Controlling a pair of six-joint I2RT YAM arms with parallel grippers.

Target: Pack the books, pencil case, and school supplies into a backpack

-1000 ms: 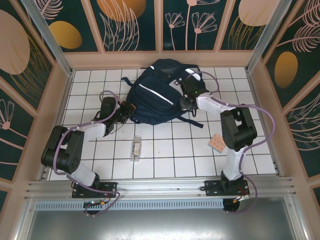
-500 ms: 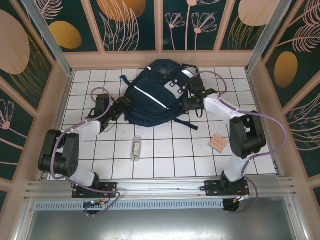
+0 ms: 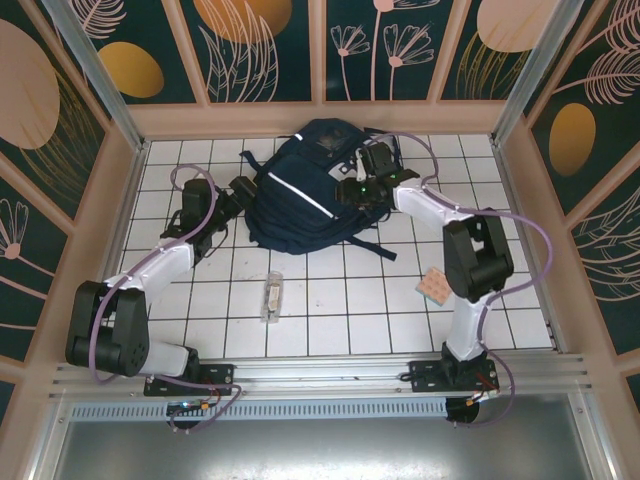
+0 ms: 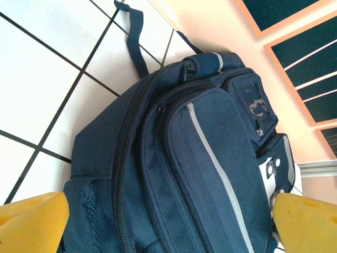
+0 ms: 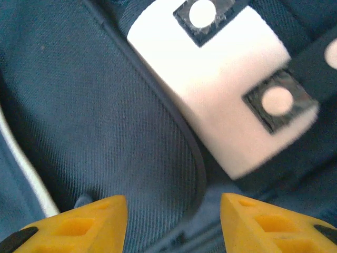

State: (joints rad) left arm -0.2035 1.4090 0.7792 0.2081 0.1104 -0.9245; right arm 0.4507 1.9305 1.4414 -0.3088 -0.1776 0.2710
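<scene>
One backpack [image 3: 300, 210], one box [image 3: 271, 297], one pad [image 3: 436, 287] (dotted)

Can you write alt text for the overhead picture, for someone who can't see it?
A large navy-blue fabric backpack with white stripes lies on a white tiled table, with the left gripper at its left and the right gripper over its right. Nearer the arms' bases lie a narrow clear oblong box and a pinkish-tan square pad.

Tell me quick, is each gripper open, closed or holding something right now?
Left gripper: open wide, facing the backpack, holding nothing.
Right gripper: open, fingers apart over the backpack's front, holding nothing.
</scene>
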